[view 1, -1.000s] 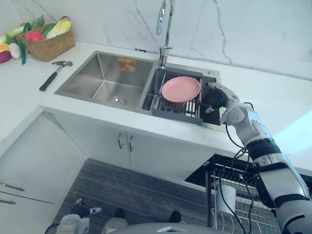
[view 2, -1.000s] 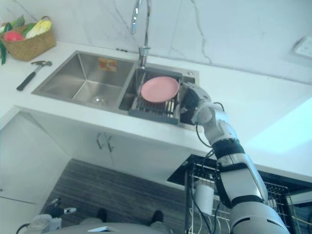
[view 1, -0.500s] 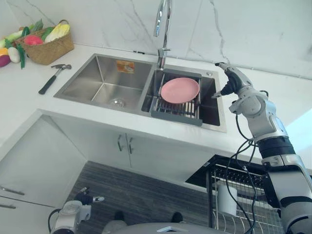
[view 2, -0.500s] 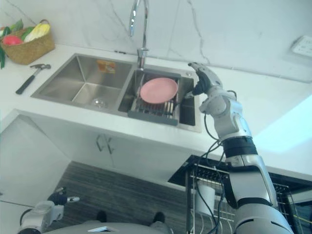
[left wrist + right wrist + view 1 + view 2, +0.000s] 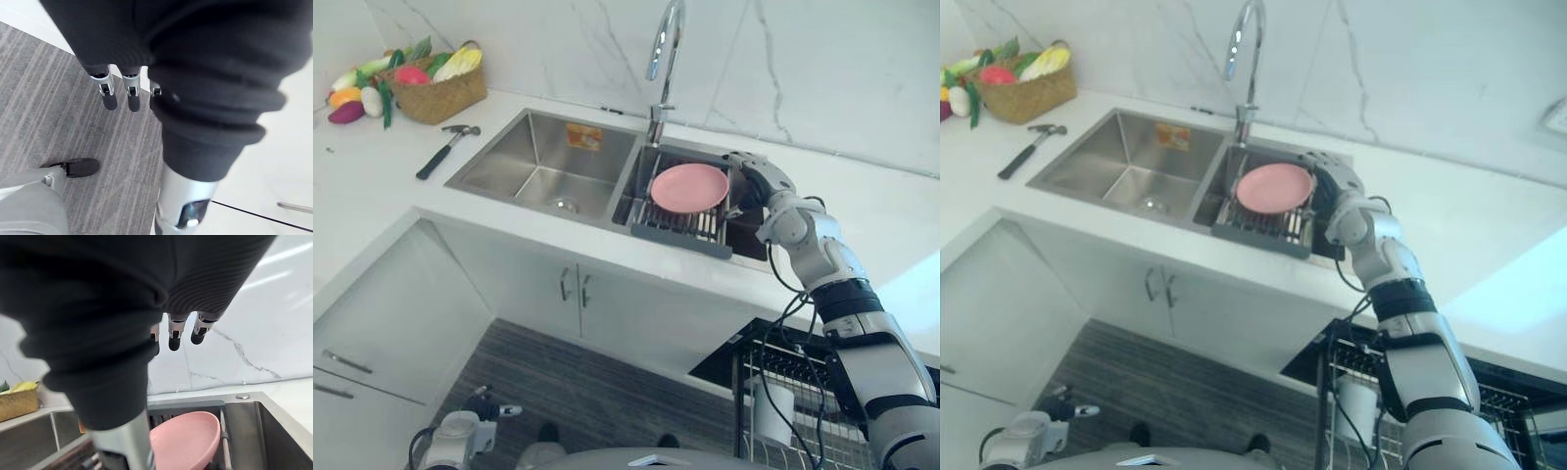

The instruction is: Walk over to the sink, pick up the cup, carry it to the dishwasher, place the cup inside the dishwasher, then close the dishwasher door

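Several things lie at the upper left of the white desk (image 5: 372,186): a woven basket (image 5: 440,96) of vegetables by the back wall, loose vegetables at its left and a hammer (image 5: 445,152) nearer the front, apart from the basket and near the sink's left rim. Bare desk surface spreads out around them, down to the front edge.

At the lower left, the left robot hand (image 5: 131,93) hangs over the grey striped floor (image 5: 568,392), fingers straight and released, with nothing in it.

At centre, the steel sink (image 5: 499,162) is set into the desk. Its left basin is wide and open. White cabinet doors (image 5: 607,304) stand shut below the desk edge. The faucet (image 5: 663,59) rises from the back rim over the divider between the basins. In the right basin, a dark drain rack (image 5: 675,235) carries a pink plate (image 5: 689,187) that leans tilted. A narrow dark gap lies between the rack's right edge and the sink's right wall.

Over that gap hovers the right robot hand (image 5: 756,188), just beside the plate's right rim. In the wrist view its fingers (image 5: 174,335) are relaxed and unclenched, grasping nothing. To its right the desk is broad and bare.

At the lower right, a white cup (image 5: 771,413) stands upright in the dishwasher rack (image 5: 800,443), well apart from both hands.
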{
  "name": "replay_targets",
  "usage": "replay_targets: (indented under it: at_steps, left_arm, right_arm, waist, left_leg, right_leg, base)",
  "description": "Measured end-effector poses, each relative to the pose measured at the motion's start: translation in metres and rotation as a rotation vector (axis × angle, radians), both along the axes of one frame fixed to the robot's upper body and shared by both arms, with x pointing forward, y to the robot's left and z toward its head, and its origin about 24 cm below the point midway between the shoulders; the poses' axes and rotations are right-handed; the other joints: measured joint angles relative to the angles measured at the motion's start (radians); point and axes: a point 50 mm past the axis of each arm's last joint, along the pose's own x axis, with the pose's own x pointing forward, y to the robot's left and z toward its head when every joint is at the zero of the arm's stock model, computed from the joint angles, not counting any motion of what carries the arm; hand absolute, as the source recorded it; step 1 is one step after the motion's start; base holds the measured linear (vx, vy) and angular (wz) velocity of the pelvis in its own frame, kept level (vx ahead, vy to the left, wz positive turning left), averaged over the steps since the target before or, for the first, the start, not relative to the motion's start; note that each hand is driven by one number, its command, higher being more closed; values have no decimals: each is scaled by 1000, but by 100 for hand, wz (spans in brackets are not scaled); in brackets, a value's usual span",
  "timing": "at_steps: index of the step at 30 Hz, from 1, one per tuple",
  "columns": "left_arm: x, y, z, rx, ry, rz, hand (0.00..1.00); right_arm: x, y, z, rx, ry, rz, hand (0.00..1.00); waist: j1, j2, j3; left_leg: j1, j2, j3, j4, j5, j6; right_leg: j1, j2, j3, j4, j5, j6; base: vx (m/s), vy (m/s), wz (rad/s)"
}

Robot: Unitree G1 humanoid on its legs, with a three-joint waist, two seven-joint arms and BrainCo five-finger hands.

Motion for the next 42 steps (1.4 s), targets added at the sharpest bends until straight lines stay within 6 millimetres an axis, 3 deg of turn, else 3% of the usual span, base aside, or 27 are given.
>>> replay_targets:
  at_steps: [14, 17, 24, 30, 35, 42]
  left_arm:
    - [26, -1, 10, 11, -106, 48, 0]
    - [30, -2, 12, 4, -132, 57, 0]
    - [49, -3, 21, -8, -199, 68, 0]
    - [57, -4, 24, -8, -222, 71, 0]
    - [64, -2, 29, -12, -246, 78, 0]
    - [71, 2, 35, -11, -276, 82, 0]
  right_arm:
    - [22, 8, 61, -84, -202, -82, 0]
    - [25, 8, 54, -114, -166, -98, 0]
    - [29, 12, 84, -132, -225, -120, 0]
    - [31, 6, 82, -132, -202, -158, 0]
    - [32, 11, 100, -132, -244, -162, 0]
    - [33, 14, 100, -154, -239, -157, 0]
  waist:
    - [38, 14, 123]
    - [48, 14, 134]
    - [56, 14, 199]
    - [78, 13, 212]
    - [76, 14, 253]
    - [83, 16, 272]
  left_leg:
    - [-81, 8, -8, 0, 34, -2]
    - [-83, 12, -8, 0, 39, 3]
    - [-116, 13, -9, 0, 48, 2]
    - [-146, 12, -11, 3, 52, 4]
    - [-153, 13, -10, 5, 55, 3]
    - [-172, 13, -9, 2, 57, 3]
  right_leg:
    - [-80, 10, -5, 0, 31, -22]
    - [-81, 12, -7, 0, 31, -22]
    - [-114, 14, -7, 0, 42, -30]
    - [-142, 14, -7, 0, 45, -31]
    - [-149, 14, -5, 0, 48, -32]
    - [-170, 15, -4, 1, 50, -33]
  base:
    - [4, -11, 1]
    - [0, 0, 0]
    - [0, 0, 0]
    - [0, 0, 0]
    - [0, 0, 0]
    - [0, 0, 0]
